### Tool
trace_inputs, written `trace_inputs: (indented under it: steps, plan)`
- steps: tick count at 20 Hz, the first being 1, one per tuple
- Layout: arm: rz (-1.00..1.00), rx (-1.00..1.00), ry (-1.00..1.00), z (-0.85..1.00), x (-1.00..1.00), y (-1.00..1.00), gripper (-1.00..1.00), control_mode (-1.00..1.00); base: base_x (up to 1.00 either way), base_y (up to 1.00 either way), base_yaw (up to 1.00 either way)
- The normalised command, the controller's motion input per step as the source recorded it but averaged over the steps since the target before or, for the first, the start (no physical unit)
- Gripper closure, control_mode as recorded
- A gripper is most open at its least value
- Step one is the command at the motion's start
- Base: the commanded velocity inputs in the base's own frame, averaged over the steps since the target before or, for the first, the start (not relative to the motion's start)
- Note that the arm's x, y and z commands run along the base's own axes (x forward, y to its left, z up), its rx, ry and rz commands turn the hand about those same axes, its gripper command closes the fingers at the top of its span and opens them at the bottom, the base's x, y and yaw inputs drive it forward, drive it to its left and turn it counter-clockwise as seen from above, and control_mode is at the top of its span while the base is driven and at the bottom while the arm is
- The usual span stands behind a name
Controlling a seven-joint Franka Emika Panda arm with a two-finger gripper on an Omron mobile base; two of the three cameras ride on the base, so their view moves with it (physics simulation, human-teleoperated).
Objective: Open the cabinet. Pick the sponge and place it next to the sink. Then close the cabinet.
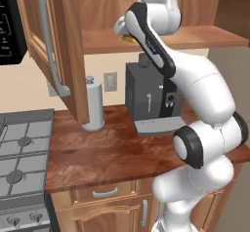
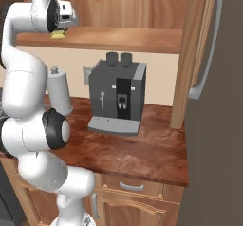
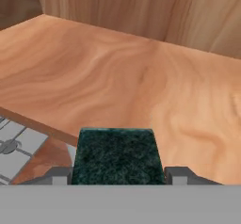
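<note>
The cabinet (image 1: 161,11) of medium-brown wood with wavy grain stands open, its raised-panel doors swung out, each with a long grey bar handle (image 1: 49,41). Below runs a reddish-brown wooden counter (image 1: 107,153) holding a boxy dark grey coffee machine (image 2: 117,96) and a grey paper-towel cylinder (image 1: 93,104). A grey stove (image 1: 22,153) with round burners sits beside the counter. At the front edge of the cabinet's smooth shelf (image 3: 141,86) the gripper holds up the rectangular sponge (image 3: 116,156), rough dark green on top, yellow below. The gripper (image 3: 116,176) stands with a finger on each side of the sponge.
</note>
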Motion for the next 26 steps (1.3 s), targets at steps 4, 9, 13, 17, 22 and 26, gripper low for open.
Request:
trace_inputs:
  steps: [4, 9, 13, 17, 22, 26]
  plan:
    - [0.0, 0.06, -0.06, 0.0, -0.77, -0.23, 1.0, -1.0, 0.0, 0.0, 0.0]
    - [0.0, 0.04, -0.02, 0.0, -0.85, -0.3, 1.0, -1.0, 0.0, 0.0, 0.0]
    - [0.0, 0.0, 0.0, 0.0, -0.9, -0.27, 1.0, -1.0, 0.0, 0.0, 0.0]
    - [0.0, 0.0, 0.01, 0.0, -0.85, -0.21, 1.0, -1.0, 0.0, 0.0, 0.0]
    - [0.0, 0.0, 0.03, 0.0, -0.81, -0.23, 1.0, -1.0, 0.0, 0.0, 0.0]
    - [0.0, 0.0, 0.12, 0.0, -0.63, -0.02, 1.0, -1.0, 0.0, 0.0, 0.0]
